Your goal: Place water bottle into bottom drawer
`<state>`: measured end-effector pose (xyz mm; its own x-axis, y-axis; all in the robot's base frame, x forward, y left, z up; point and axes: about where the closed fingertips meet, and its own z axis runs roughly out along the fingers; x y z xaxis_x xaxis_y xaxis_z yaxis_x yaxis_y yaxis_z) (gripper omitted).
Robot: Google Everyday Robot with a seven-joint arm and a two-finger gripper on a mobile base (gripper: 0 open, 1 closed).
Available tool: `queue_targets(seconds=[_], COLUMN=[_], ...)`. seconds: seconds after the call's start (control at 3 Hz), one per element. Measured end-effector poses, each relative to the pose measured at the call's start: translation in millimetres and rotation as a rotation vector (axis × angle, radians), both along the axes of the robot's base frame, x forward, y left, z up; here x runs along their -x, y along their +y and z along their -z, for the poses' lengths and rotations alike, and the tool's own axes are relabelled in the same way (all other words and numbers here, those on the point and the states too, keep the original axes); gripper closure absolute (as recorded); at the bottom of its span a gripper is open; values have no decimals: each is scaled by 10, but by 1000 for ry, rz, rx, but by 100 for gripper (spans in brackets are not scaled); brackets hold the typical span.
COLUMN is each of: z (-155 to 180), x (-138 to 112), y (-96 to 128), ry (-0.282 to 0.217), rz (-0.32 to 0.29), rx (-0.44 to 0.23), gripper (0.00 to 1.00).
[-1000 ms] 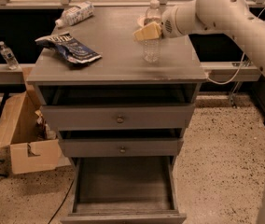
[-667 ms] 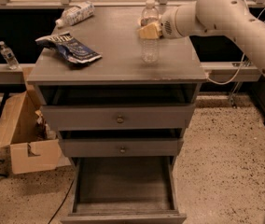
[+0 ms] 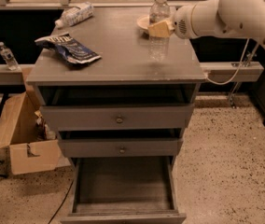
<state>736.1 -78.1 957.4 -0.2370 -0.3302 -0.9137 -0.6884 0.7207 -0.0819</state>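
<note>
Gripper [image 3: 161, 28] pinches the water bottle [image 3: 159, 46] at mid-body, with the bottle upright at the cabinet top [image 3: 114, 55], right rear. Bottom drawer [image 3: 123, 183] stands pulled out (inside bare). Grasp judged done — lowering and release outstanding.

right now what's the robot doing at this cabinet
The robot arm's pincer is closed on the water bottle, holding it upright by its upper body at the far right of the cabinet top. The bottom drawer stands pulled open below with nothing in it, so the bottle has not yet gone in. A crumpled blue bag and another bottle lie further left on the top.
</note>
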Motion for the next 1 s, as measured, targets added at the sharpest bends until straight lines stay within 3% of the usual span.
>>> queue_targets(seconds=[0.33,0.67,1.0], z=[-228,-234,-169], x=[405,894,974], y=[-156,-238,-230], ry=[-47,-51,-42], rz=[-87,-218,-256], rx=[64,156,182], gripper=[100,100,100])
